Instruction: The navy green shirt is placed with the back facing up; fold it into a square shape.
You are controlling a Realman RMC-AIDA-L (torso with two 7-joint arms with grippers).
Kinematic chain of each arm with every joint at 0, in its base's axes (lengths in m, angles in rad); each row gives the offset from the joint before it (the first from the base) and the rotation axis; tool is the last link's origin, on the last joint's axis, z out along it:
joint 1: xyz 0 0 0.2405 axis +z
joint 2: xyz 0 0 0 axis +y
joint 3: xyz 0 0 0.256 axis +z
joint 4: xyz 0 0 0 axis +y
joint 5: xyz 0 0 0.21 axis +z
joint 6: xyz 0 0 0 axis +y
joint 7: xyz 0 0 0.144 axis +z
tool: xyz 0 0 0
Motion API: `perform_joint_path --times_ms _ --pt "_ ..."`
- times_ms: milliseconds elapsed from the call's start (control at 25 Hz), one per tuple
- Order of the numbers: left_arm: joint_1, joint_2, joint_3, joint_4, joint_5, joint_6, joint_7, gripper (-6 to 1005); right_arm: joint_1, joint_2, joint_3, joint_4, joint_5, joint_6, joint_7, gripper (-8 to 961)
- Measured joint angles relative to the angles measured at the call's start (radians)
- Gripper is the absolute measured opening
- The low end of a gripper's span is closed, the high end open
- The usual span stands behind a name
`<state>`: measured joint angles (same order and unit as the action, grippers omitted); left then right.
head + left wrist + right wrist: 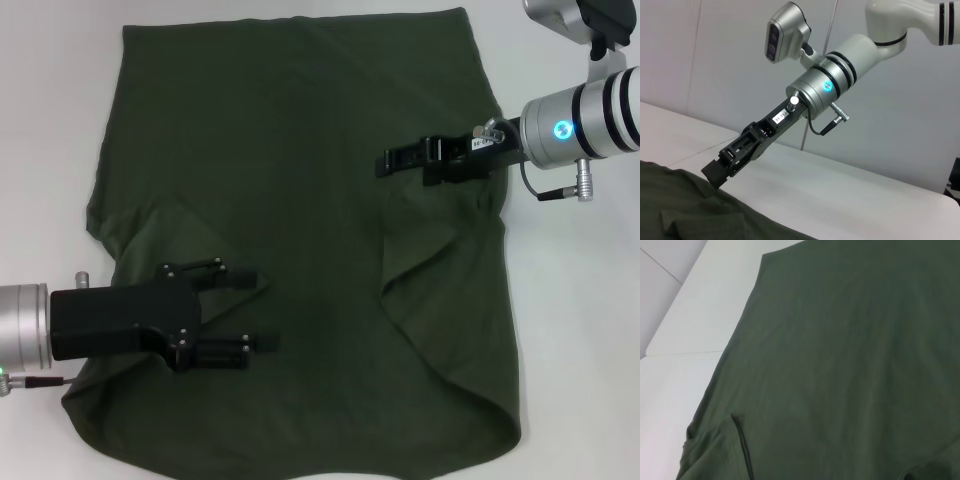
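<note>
While spread flat on white table (60, 120), navy green shirt (300, 150) lies back up, both sleeves folded inward. Left gripper (262, 311): fingers (245, 276) apart, sleeve fold directly beneath. Farther off, right gripper (385, 162): finger state cannot be determined, tip above the other folded sleeve.

Olive-green shirt spread flat on a white table

The navy green shirt (840, 350) fills most of the frame, plain and smooth, its straight edge running diagonally from the upper middle down to the lower left. At lower left a folded-in flap (715, 452) shows a stitched hem edge. The white table (685, 340) occupies the upper left, crossed by a faint seam line.
</note>
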<state>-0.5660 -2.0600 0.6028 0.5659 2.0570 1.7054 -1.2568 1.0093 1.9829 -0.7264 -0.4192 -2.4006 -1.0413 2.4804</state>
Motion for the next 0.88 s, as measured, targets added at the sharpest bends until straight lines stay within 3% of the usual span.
perform_joint_path --times_ms 680,880 --pt "0.005 -0.002 -0.002 0.0 -0.005 -0.006 0.003 880 0.006 0.0 -0.035 -0.004 0.0 0.021 0.0 900" --pt "0.005 -0.003 -0.001 0.0 -0.005 -0.007 0.004 880 0.011 -0.013 -0.07 -0.004 0.0 0.019 0.004 900"
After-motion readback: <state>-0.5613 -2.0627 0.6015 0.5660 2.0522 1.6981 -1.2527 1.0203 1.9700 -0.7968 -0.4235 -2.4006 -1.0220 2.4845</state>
